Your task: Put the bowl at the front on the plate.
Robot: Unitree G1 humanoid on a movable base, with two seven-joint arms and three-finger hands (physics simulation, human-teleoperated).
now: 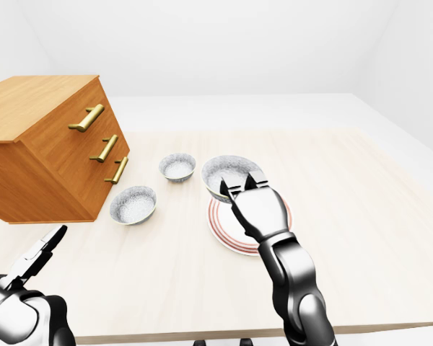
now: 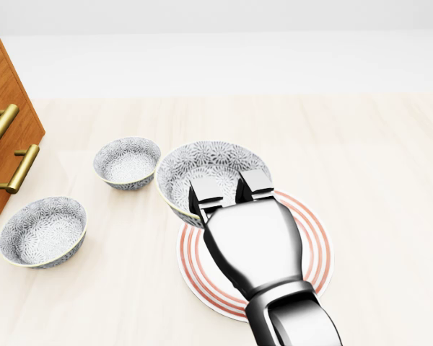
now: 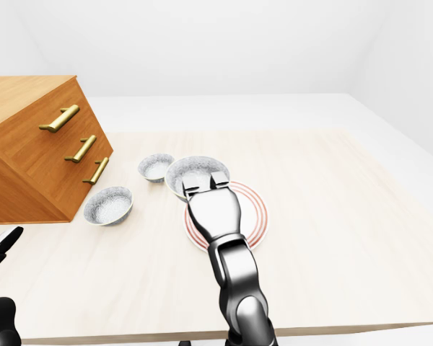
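A large patterned bowl hangs above the upper-left edge of the red-ringed plate. My right gripper is shut on the bowl's near rim, with two fingers hooked over it into the bowl. The shiny right arm covers the plate's middle in the head view. My left gripper rests low at the bottom left of the left-eye view, fingers spread and empty, far from the bowls.
Two smaller patterned bowls sit on the table left of the plate. A wooden drawer chest with brass handles stands at the left. The table's near edge runs along the bottom of the eye views.
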